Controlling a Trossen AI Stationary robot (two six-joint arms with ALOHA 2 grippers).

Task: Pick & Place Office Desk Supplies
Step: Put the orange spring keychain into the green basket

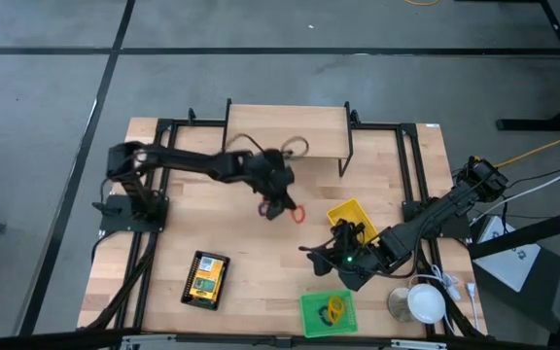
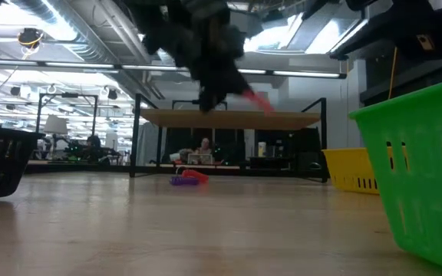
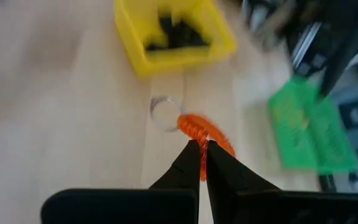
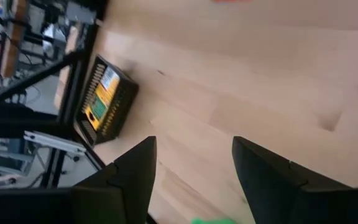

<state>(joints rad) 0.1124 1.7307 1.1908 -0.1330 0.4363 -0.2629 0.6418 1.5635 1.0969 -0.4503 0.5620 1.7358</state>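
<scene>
My left gripper (image 1: 289, 208) hangs above the middle of the table, shut on an orange-red ring (image 3: 207, 133), which also shows blurred in the low view (image 2: 258, 100). On the wood below lie a purple ring (image 2: 179, 181) and a red one (image 2: 195, 175), with a pale ring (image 3: 163, 113) nearby. The yellow bin (image 1: 351, 218) holds black clips (image 3: 174, 36). The green bin (image 1: 326, 312) holds a yellow ring (image 1: 335, 308). My right gripper (image 4: 194, 174) stands open with nothing between its fingers, between these two bins. A black mesh tray (image 1: 208, 279) holds yellow printed boxes (image 4: 102, 94). My left gripper pinches the orange-red ring's near rim (image 3: 201, 154) between its two fingertips. The fingers slant down toward the table's right side. The ring is lifted clear of the table and sticks out beyond the fingertips.
A raised wooden shelf (image 1: 285, 127) on black legs stands at the table's far edge. A white round thing (image 1: 424, 301) and cables lie at the near right corner. Bare wood lies between the mesh tray and the green bin. A person (image 2: 204, 146) sits in the room beyond.
</scene>
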